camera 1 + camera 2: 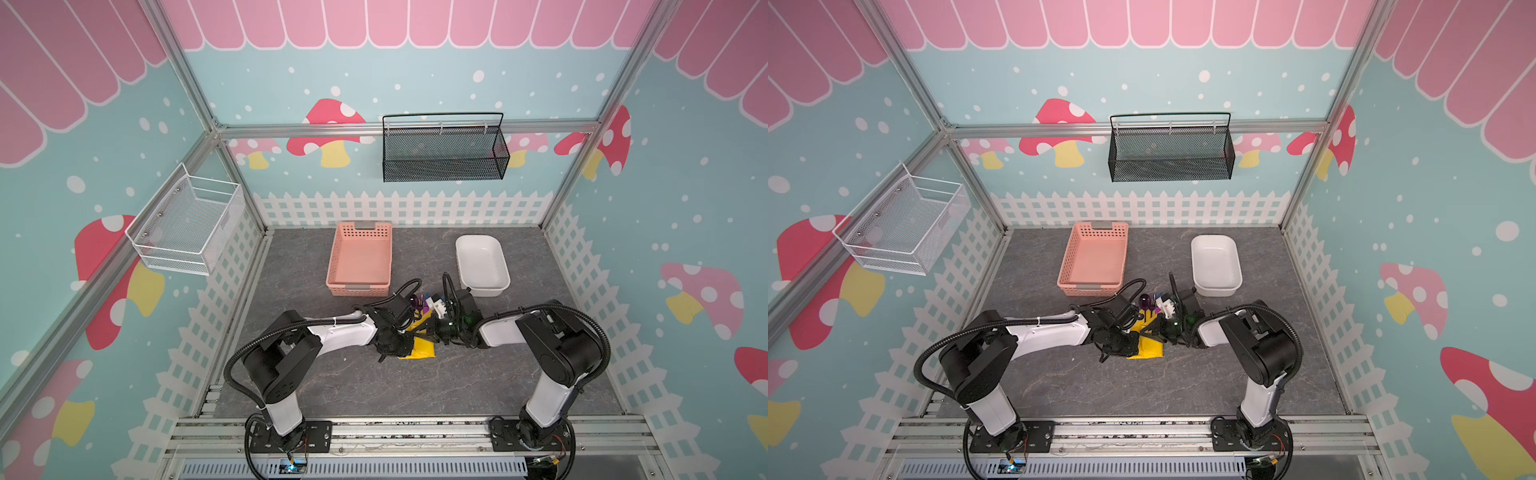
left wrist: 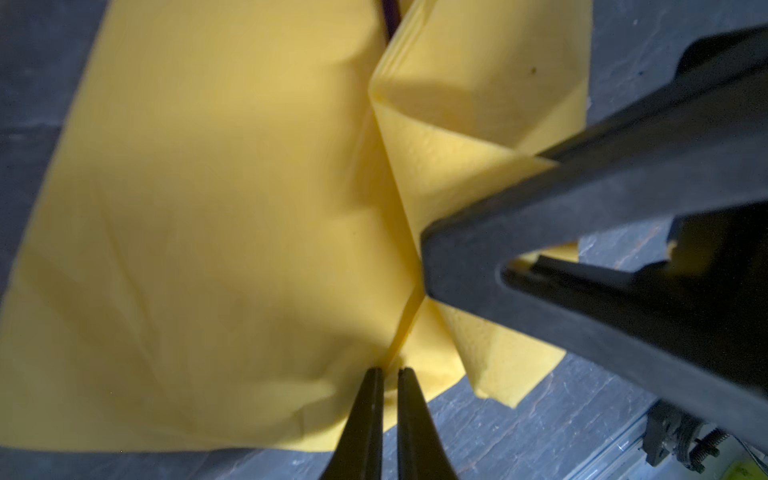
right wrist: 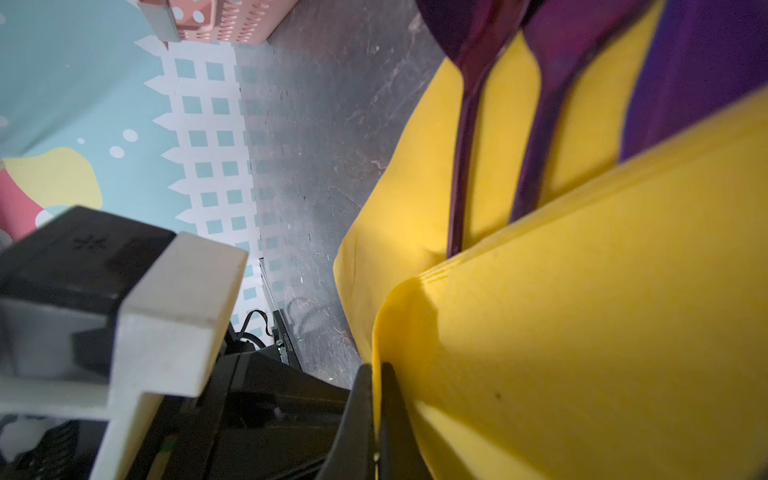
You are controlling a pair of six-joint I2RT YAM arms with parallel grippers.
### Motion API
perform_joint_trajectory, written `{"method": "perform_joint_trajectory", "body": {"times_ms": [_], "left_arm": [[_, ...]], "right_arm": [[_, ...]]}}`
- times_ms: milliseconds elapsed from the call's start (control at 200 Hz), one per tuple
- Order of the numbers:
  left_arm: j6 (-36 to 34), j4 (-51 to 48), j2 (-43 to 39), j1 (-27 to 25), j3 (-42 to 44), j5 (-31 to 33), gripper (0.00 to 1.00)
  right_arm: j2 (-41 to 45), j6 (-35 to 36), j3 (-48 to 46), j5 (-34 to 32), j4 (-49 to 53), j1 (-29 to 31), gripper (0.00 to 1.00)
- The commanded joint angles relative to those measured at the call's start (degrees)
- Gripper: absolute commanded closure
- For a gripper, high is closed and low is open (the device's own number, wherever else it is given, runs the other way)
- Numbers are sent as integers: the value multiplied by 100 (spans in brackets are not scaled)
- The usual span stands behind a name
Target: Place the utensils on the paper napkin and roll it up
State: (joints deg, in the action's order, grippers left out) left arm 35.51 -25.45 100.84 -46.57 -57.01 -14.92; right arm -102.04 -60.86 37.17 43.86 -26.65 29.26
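1. The tips of the left tool stood slightly apart at the paper napkin, not yet pinching it.
2. The right tool clenched the napkin's raised flap; the utensils lay just beyond its tips, partly under it.

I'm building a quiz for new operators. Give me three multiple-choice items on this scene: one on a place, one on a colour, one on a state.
1. In a top view, the white tub stands: A) right of the pink basket B) inside it C) left of it
2. The napkin is: A) white B) yellow C) pink
3. The right gripper is: A) wide open B) shut on the napkin C) gripping the basket
Key: A, tub beside basket, toward the right; B, bright yellow sheet; B, it pinches the edge.
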Motion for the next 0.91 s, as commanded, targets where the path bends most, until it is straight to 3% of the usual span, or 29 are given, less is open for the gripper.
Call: {"method": "perform_joint_trajectory", "body": {"times_ms": [0, 255, 605, 901], "left_arm": [[-79, -112, 99, 20, -39, 75, 88], [-79, -110, 97, 17, -72, 81, 88], [-18, -140, -238, 72, -60, 428, 88], [35, -110, -487, 379, -53, 496, 89]], "right_arm": [[-188, -118, -12, 86, -230, 34, 100], [-343, -196, -88, 113, -411, 35, 96], [-256, -207, -95, 150, -368, 36, 65], [-280, -174, -106, 156, -336, 36, 70]]}}
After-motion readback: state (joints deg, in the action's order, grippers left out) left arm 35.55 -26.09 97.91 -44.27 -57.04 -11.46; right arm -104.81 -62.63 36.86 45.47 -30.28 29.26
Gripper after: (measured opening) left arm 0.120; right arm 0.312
